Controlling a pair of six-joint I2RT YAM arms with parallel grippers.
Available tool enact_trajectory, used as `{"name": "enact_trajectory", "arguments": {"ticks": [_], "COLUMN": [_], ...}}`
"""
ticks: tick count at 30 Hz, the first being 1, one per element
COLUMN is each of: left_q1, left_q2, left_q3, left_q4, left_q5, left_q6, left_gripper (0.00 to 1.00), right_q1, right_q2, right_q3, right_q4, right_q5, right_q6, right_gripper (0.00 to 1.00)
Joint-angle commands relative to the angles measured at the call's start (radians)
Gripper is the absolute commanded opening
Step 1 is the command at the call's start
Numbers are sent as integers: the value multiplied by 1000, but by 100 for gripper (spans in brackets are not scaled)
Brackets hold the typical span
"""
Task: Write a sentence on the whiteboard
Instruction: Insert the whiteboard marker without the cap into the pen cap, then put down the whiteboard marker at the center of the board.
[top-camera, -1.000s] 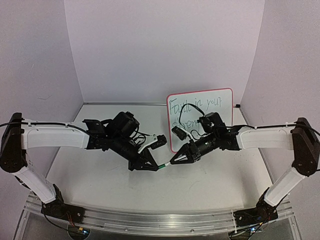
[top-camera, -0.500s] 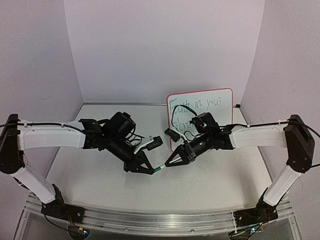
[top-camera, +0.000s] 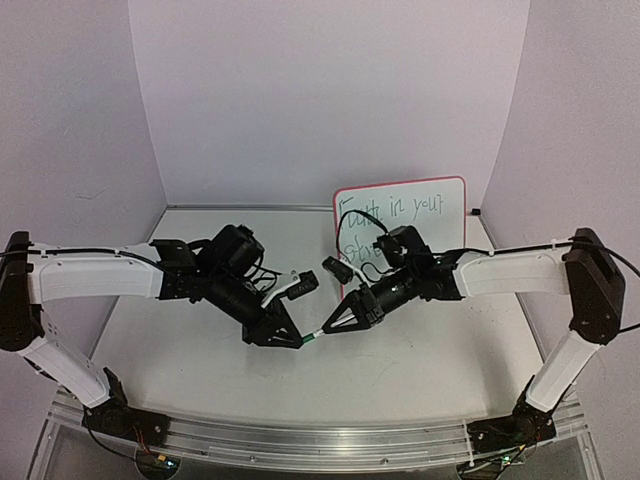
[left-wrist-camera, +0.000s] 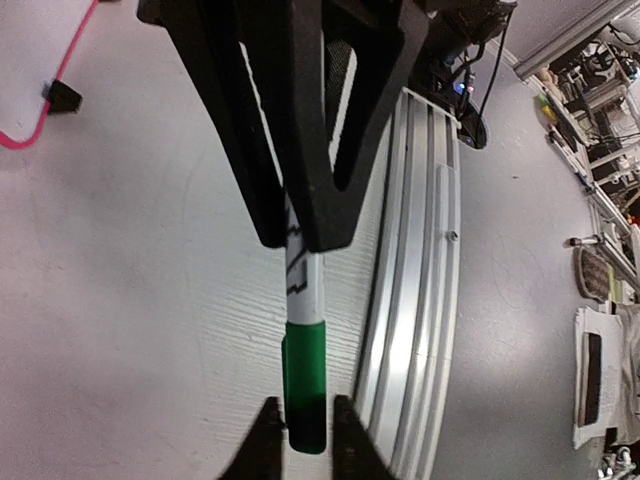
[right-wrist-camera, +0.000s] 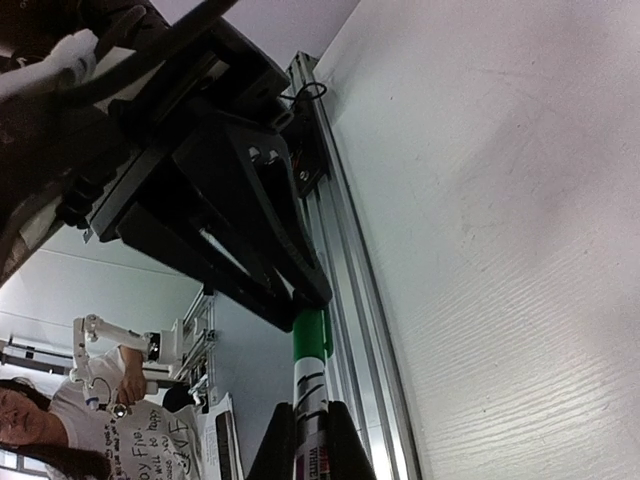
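A white table (top-camera: 180, 385) is enclosed on 3 sides by pale lilac walls (top-camera: 330, 100). An aluminium rail (top-camera: 300, 432) runs along its near edge. The whiteboard (top-camera: 452, 228) stands upright at the back right of the table, close to the rear wall.

In front of the whiteboard and just left of it, 2 black grippers meet tip to tip on 1 marker (top-camera: 318, 333). The left gripper (top-camera: 296, 340) is clamped on the marker's green cap (left-wrist-camera: 305, 385). The right gripper (top-camera: 329, 327) is clamped on its white barrel.

Compared with 1 second ago, both grippers and the marker have slid left and toward the rail, further from the whiteboard, which has not moved.

The whiteboard faces the arms, its long axis running left to right. The sentence (top-camera: 395, 207), in thin green handwriting, runs along that axis in 2 lines. The right arm hides most of the lower line.
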Motion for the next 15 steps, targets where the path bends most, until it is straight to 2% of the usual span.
{"name": "enact_trajectory", "arguments": {"ticks": [1,3,6,10,15], "left_q1": [40,78,157,224,280], "left_q2": [-76,-89,-98,-93,-90], "left_q3": [55,53,63,87,105], "left_q4": [143,139,152,142,142], "left_q5": [-114,-158,-180,-264,-370], "left_q6": [56,48,18,-22,-113], "left_gripper": [39,55,67,74,76], "right_q1": [-78,-131,-162,-218,-271], "right_q2": [-138,-184,-211,-204,-170], "right_q3": [-79,-117,-161,-224,-260], "right_q4": [57,38,-27,-46,-58], "right_q5": [146,200,301,364,413], "right_q6": [8,14,1,4,-8], "right_gripper": [0,0,0,0,8]}}
